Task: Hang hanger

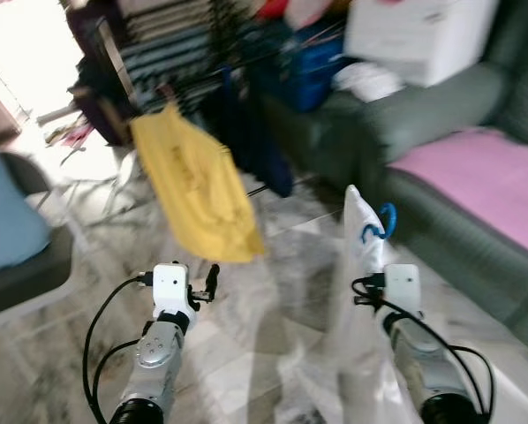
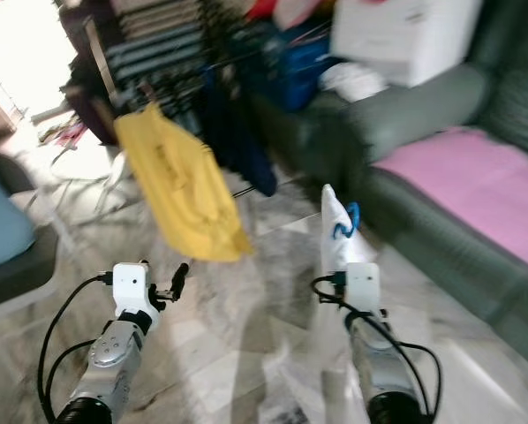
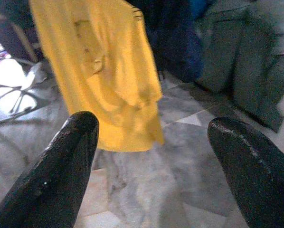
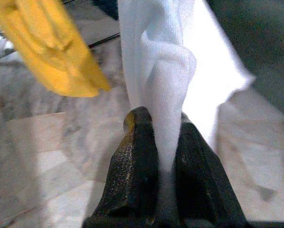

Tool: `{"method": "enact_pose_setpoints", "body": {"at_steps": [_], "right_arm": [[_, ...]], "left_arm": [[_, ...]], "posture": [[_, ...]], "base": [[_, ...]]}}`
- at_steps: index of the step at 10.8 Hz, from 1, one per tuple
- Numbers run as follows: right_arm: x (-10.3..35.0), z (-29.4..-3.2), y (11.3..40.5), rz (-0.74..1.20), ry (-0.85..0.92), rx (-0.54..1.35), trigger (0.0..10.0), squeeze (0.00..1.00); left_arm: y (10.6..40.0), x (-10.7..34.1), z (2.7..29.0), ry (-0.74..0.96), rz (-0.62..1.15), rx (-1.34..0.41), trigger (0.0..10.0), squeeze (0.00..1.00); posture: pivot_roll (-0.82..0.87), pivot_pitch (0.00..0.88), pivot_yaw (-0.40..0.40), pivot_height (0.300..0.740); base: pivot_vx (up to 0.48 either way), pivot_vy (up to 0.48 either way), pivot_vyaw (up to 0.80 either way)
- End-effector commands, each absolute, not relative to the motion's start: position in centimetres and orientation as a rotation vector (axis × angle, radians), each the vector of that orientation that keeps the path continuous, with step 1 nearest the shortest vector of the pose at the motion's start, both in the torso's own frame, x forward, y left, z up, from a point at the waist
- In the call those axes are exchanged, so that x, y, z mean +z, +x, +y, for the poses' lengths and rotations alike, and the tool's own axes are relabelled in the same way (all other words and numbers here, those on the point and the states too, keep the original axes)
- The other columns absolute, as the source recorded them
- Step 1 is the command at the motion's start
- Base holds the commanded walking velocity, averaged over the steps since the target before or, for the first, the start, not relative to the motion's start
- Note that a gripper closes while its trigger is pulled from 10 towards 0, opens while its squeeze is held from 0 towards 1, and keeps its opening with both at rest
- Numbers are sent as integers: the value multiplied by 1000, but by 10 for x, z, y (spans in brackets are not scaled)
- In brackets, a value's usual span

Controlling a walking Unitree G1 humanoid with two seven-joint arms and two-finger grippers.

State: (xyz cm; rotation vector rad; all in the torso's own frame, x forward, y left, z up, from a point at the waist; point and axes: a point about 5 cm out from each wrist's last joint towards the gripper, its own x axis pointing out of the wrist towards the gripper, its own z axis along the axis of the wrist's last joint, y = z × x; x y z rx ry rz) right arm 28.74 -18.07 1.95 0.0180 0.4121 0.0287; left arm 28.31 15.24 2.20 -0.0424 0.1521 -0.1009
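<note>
A blue plastic hanger hook [image 1: 385,221] is seen at the top of a white fabric garment [image 1: 359,231], which is held upright above the marble floor and pinched between the right gripper's [image 4: 165,142] closed black fingers.

no readable text, labels or signs

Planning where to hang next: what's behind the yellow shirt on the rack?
Behind the yellow shirt hang dark blue clothes on the drying rack; the rail it covers is hidden.
</note>
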Motion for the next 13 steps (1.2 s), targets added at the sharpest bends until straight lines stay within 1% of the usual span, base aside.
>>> {"method": "enact_pose_setpoints", "body": {"at_steps": [1,3,6,13], "right_arm": [[34,-169,298,347,25,76,10000,0],[34,-170,295,343,23,83,10000,0],[36,-170,296,330,25,78,10000,0],[36,-172,297,336,26,66,10000,0]], "left_arm": [[283,21,161,-28,163,-86,10000,0],[282,20,161,-24,168,-87,10000,0],[284,21,156,-26,168,-103,10000,0],[284,20,154,-19,173,-117,10000,0]], "posture": [[-183,0,178,740],[-186,0,182,740],[-193,0,188,740],[-193,0,187,740]], "base": [[435,0,0],[435,0,0],[454,0,694],[454,0,0]]}}
